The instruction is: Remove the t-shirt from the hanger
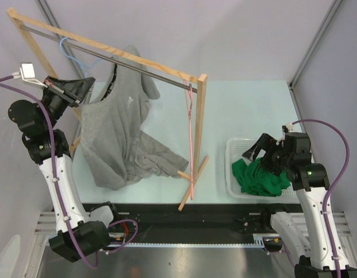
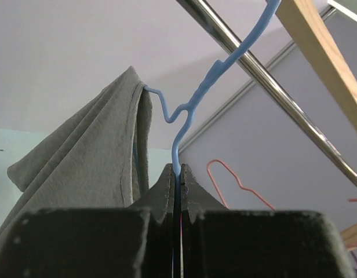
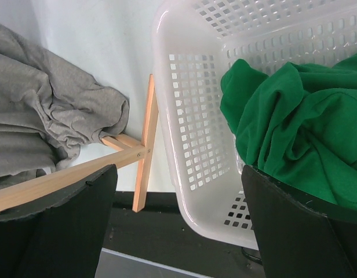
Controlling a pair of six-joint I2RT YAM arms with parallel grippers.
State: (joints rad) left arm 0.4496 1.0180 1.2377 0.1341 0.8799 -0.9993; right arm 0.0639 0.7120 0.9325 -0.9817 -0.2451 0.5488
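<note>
A grey t-shirt (image 1: pixel 123 136) hangs by one shoulder from a blue hanger (image 1: pixel 71 53) and trails down onto the table. My left gripper (image 1: pixel 87 87) is shut on the blue hanger's wire below its hook. In the left wrist view the hanger (image 2: pixel 193 104) rises from between the closed fingers (image 2: pixel 178 169), and the shirt (image 2: pixel 91 156) drapes over its left arm. The hook reaches up to the metal rail (image 2: pixel 265 87). My right gripper (image 1: pixel 257 149) is open and empty above the basket's left rim (image 3: pixel 178 174).
A wooden rack (image 1: pixel 200 116) with a metal rail (image 1: pixel 138 66) stands across the table. A pink hanger (image 1: pixel 192 139) hangs at its right end. A white basket (image 1: pixel 232 168) with green cloth (image 1: pixel 257 176) sits at right. The rack's foot (image 3: pixel 145 145) lies beside the basket (image 3: pixel 190 133).
</note>
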